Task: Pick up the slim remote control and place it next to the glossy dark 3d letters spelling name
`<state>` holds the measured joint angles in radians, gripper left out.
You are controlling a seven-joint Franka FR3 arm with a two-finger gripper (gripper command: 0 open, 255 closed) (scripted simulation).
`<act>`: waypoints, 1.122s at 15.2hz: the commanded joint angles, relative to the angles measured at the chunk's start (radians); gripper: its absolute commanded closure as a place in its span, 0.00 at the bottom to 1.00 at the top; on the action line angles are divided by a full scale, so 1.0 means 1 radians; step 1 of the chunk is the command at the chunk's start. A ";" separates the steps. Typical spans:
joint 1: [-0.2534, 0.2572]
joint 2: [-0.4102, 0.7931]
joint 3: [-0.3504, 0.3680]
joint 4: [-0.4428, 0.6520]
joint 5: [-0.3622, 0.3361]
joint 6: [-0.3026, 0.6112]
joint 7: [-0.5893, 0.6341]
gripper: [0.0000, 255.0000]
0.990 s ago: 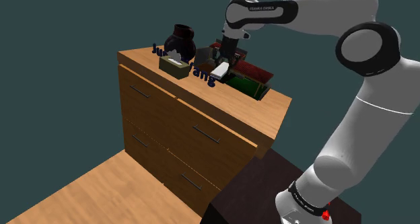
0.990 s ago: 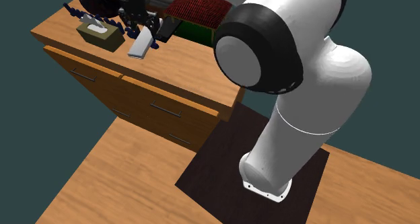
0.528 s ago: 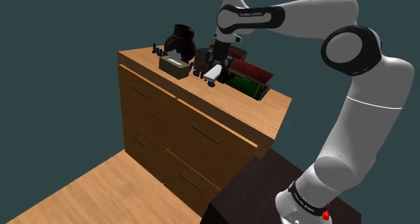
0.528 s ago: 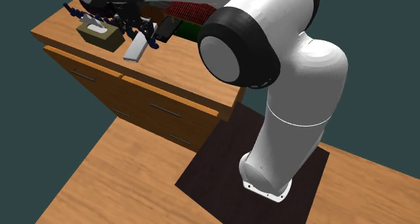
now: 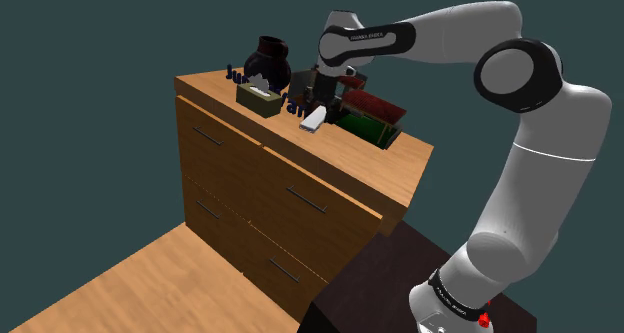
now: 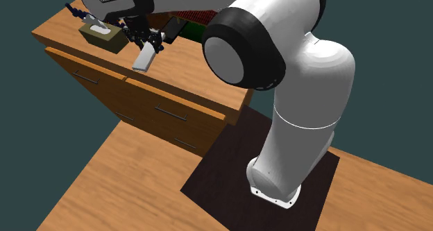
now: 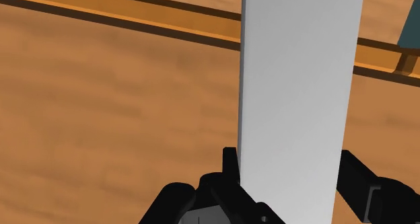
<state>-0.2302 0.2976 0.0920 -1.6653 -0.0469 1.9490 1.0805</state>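
The jaws are clenched on one end of the pale slim remote (image 5: 312, 119), held over the wooden dresser (image 5: 400, 161). Its long axis slopes from the jaws down toward the dresser's front edge, just beside the dark letters (image 5: 293, 107).

- Slim remote (image 7: 296, 88): plain pale grey, smooth and matt, with no visible texture.
- Chest of drawers (image 5: 330, 196): warm orange wood with soft grain, matt.
- Floor (image 5: 130, 291), lower left of the shoulder view: lighter wood planks.
- 3D letters (image 5: 293, 108): glossy, dark blue.
- Arm (image 6: 312, 77): smooth white shell with a soft sheen.
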 commanded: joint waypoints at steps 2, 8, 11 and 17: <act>0.000 0.013 -0.001 -0.023 -0.002 0.036 0.001 1.00; 0.000 0.038 -0.002 -0.069 -0.005 0.107 0.004 1.00; 0.000 0.053 -0.003 -0.088 -0.008 0.142 0.006 1.00; 0.001 0.082 -0.004 -0.116 -0.012 0.198 0.009 1.00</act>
<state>-0.2282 0.3724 0.0890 -1.7750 -0.0581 2.1403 1.0899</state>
